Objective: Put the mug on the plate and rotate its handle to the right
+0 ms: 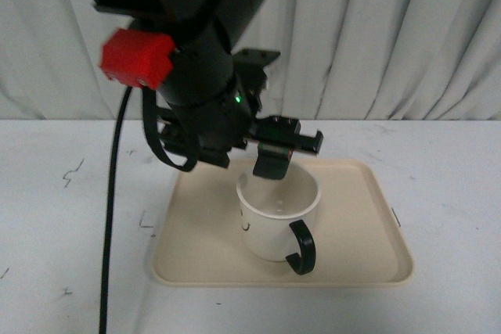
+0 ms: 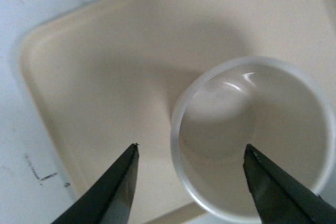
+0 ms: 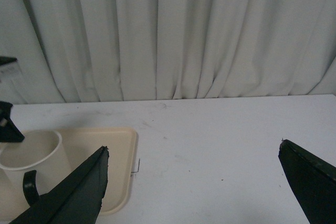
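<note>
Mug (image 1: 275,213) upright on plate (image 1: 360,232); both pincers empty.

Front view: the mug stands toward the plate's front edge, its handle (image 1: 302,246) turned to the plate's front-right corner; the left pincer (image 1: 270,168) hangs over the mug's far rim. Left wrist view: jaws apart, one finger (image 2: 113,190) over the bare plate and the other over the mug's mouth, gripping nothing. Right wrist view: the right pincer (image 3: 192,148) is spread wide over the bare tabletop (image 3: 220,140), well apart from the plate.

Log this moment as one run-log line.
mug: upright on plate | handle: toward camera, slightly right | left gripper: open over mug rim | right gripper: open, empty, beside plate
</note>
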`<act>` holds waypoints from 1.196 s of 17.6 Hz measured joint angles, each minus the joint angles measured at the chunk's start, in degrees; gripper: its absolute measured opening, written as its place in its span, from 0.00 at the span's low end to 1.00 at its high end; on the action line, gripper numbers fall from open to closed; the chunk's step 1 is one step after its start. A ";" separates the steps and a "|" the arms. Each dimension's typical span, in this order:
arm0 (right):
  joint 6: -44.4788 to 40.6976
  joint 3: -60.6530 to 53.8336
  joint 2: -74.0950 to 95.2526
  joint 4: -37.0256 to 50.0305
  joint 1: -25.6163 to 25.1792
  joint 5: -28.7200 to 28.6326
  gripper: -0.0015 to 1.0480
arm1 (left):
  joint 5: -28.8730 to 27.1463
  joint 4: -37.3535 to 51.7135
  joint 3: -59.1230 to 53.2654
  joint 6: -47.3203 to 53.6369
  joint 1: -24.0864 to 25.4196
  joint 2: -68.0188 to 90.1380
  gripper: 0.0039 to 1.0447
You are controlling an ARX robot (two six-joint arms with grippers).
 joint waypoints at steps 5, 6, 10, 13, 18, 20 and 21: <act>0.00 0.00 0.00 0.04 0.00 -0.02 0.94 | -15.04 42.60 -21.33 3.34 1.86 -14.29 0.78; 0.02 0.00 0.02 -0.02 -0.02 0.07 0.94 | -17.97 50.99 -28.81 3.39 2.29 -15.50 0.71; 0.04 0.00 0.00 0.02 0.00 0.00 0.94 | -17.09 78.99 -48.04 3.41 9.07 -25.62 0.41; 0.04 0.00 0.00 0.02 0.00 0.00 0.94 | -13.40 84.19 -56.50 3.41 11.76 -34.84 0.17; 0.04 0.00 0.00 0.02 0.00 0.00 0.94 | -8.66 82.47 -67.58 3.56 16.74 -43.91 0.01; 0.04 0.00 0.00 0.02 0.00 0.00 0.94 | -6.21 79.84 -71.89 3.56 18.58 -50.03 0.01; 0.04 0.00 0.00 0.02 0.00 0.00 0.94 | -5.42 82.79 -74.10 3.58 19.12 -50.56 0.01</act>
